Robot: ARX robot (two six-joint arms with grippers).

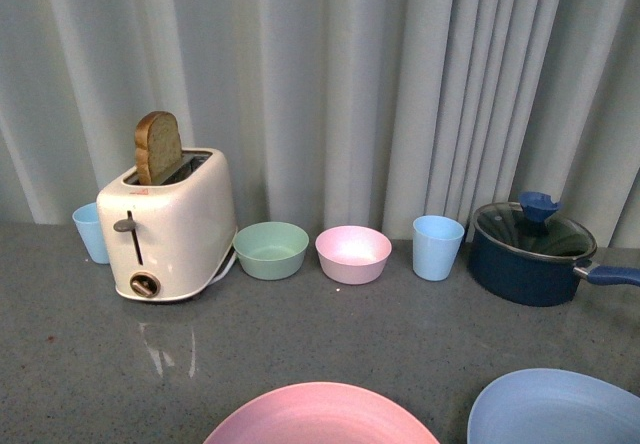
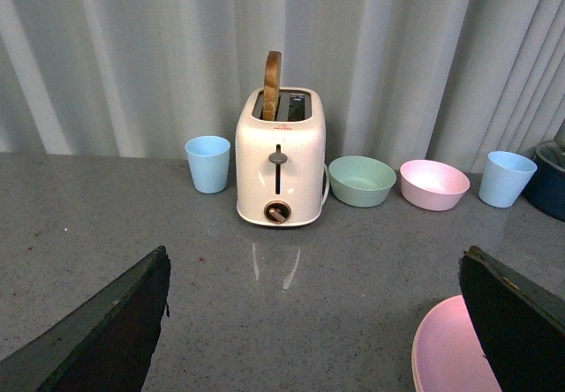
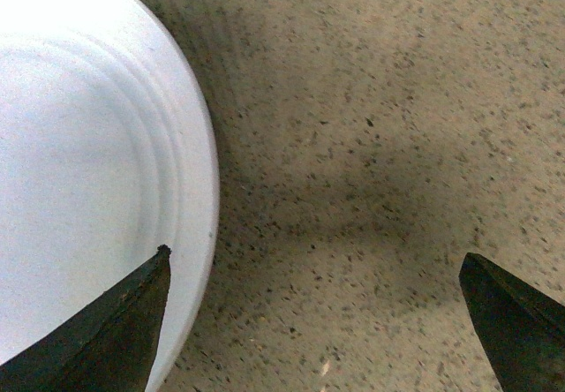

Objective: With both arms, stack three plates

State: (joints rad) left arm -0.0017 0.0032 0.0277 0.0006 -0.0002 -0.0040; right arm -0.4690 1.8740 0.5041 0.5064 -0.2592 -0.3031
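Grey speckled counter, with a pale curtain at the back. Closest in, the pink plate and blue plate lie apart, not stacked. The left gripper is spread wide and empty, pink plate by 1 finger. The right gripper gapes too, empty, 1 finger over the blue plate's rim, contact unclear. Further back: toaster, green bowl, pink bowl, 2 cups, pot.

A matte pink plate lay flat at the near edge of the counter. A light blue plate lay to its right, not touching.
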